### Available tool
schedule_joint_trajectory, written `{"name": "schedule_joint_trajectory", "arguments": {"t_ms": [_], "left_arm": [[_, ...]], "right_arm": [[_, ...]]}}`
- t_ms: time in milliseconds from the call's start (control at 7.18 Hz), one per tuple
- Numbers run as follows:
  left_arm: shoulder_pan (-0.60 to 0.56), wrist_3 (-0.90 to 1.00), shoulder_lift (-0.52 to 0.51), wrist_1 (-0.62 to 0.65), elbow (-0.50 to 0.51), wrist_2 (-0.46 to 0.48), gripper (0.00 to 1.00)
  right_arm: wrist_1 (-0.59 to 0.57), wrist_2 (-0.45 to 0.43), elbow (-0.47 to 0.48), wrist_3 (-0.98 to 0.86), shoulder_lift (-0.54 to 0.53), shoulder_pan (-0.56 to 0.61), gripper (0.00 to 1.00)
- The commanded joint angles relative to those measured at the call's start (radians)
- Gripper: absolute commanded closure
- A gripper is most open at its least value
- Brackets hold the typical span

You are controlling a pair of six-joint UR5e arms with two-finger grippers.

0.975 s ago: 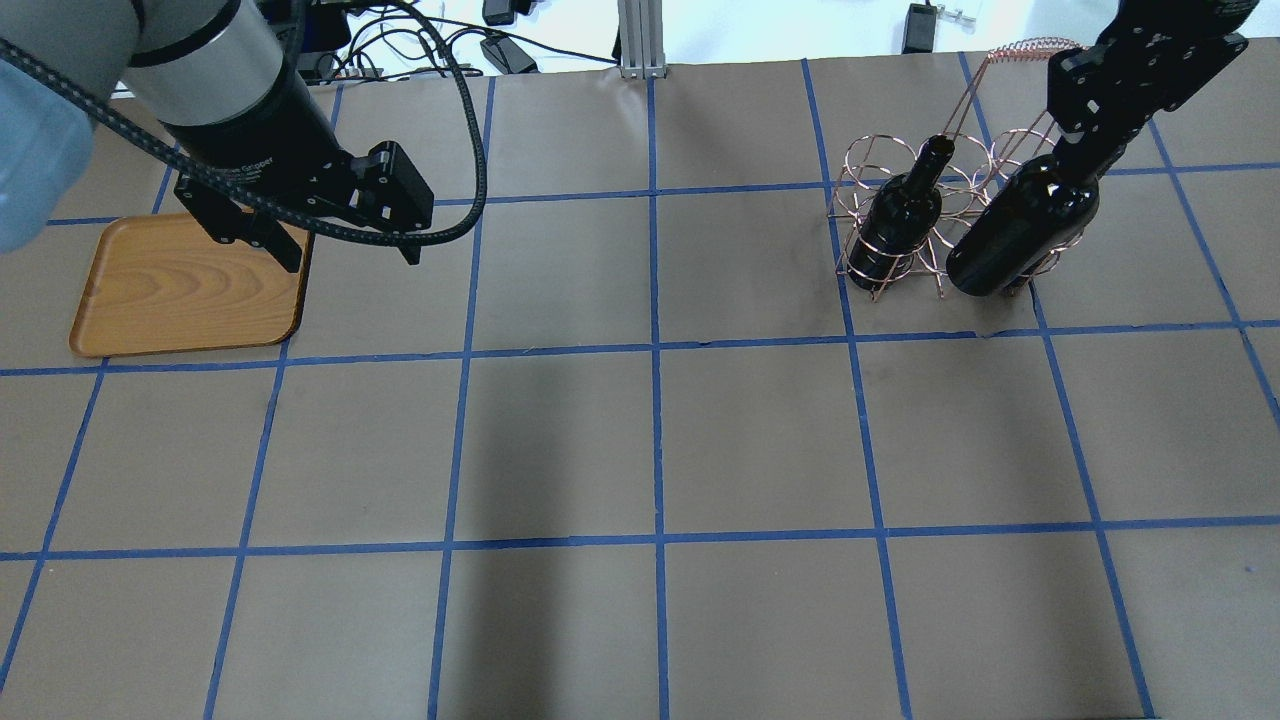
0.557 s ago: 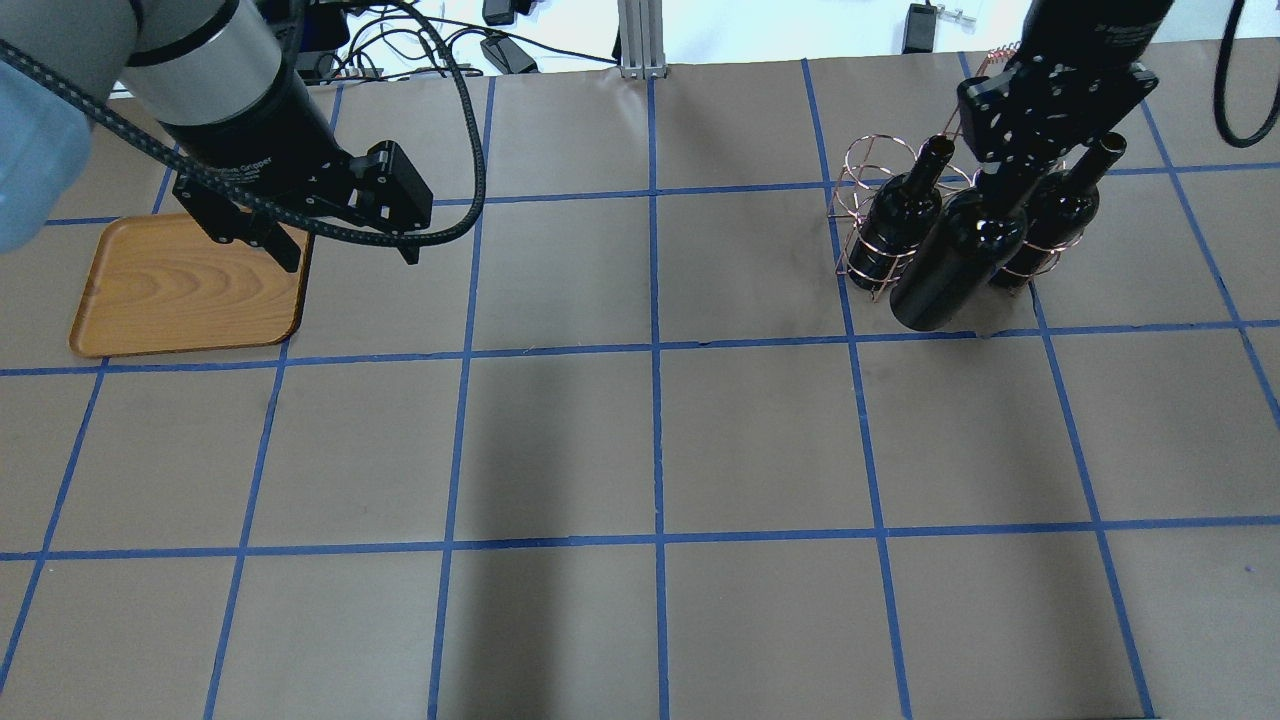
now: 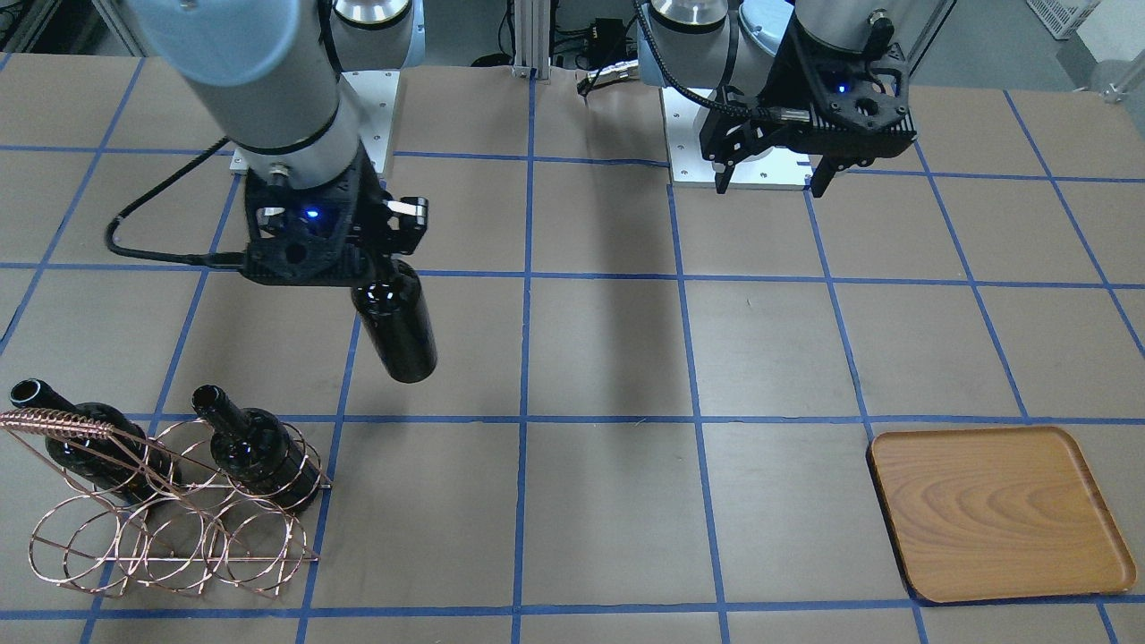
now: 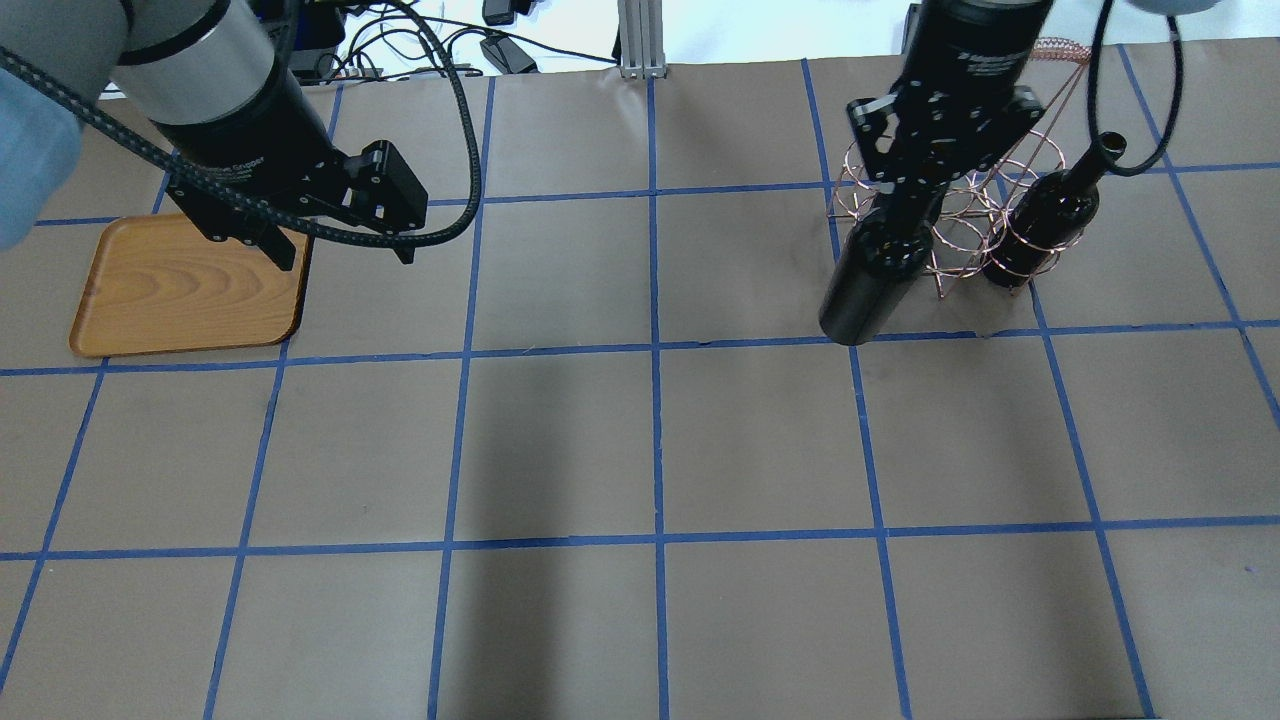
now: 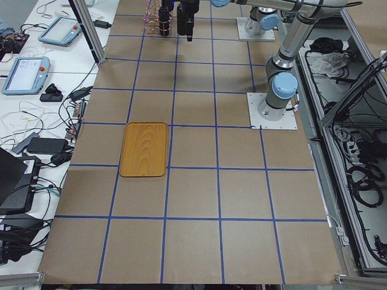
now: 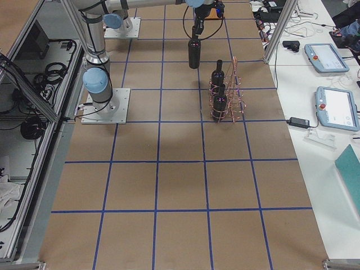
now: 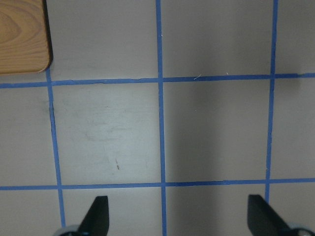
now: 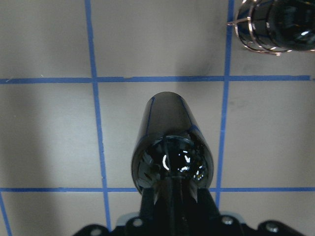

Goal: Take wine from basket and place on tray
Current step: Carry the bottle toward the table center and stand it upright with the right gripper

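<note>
Clearly the weak spot is the hold: the right gripper [image 4: 905, 215] is clamped on the narrow neck of the wine [image 4: 865, 290], and the whole glossy body hangs base-down below it, off the bench [image 4: 650, 450] and just clear of the basket [image 3: 179, 528]. Smooth glass pinched at the thinnest part could creep through the fingers, or swing like a pendulum if the arm speeds up or brakes sharply, and a fall from there would likely break it

The tray [image 4: 180, 290] lies well apart, at the opposite end of the bench, on the other arm's side. That long crossing may be beyond the right arm's reach, so a mid-air handover looks probable. The left gripper [image 4: 345, 250] hangs with its jaws spread wide over bare table, well off the tray; if it closes off-centre, or the right lets go too soon, the bottle drops

Two other bottles [image 3: 259, 452] stand in the basket close by, so a backward swing could knock them. At set-down, a base landing on the tray's low rim would tip the bottle over
</note>
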Motion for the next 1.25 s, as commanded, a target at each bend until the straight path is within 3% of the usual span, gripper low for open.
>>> {"name": "schedule_joint_trajectory", "arguments": {"t_ms": [0,278,696,1114], "left_arm": [[0.072,0.093,0.019,-0.016,0.0,0.013,0.0],[0.124,0.156,0.028,-0.015,0.0,0.011,0.0],[0.258,0.29,0.036,-0.008,-0.002,0.006,0.0],[0.264,0.291,0.042,-0.015,-0.011,0.003,0.0]], "right_arm": [[-0.14,0.038,0.059,0.194,0.028,0.131,1.0],[-0.252,0.038,0.107,0.331,0.058,0.237,1.0],[-0.298,0.07,0.107,0.477,0.096,0.326,1.0],[-0.344,0.108,0.106,0.534,0.125,0.357,1.0]]}}
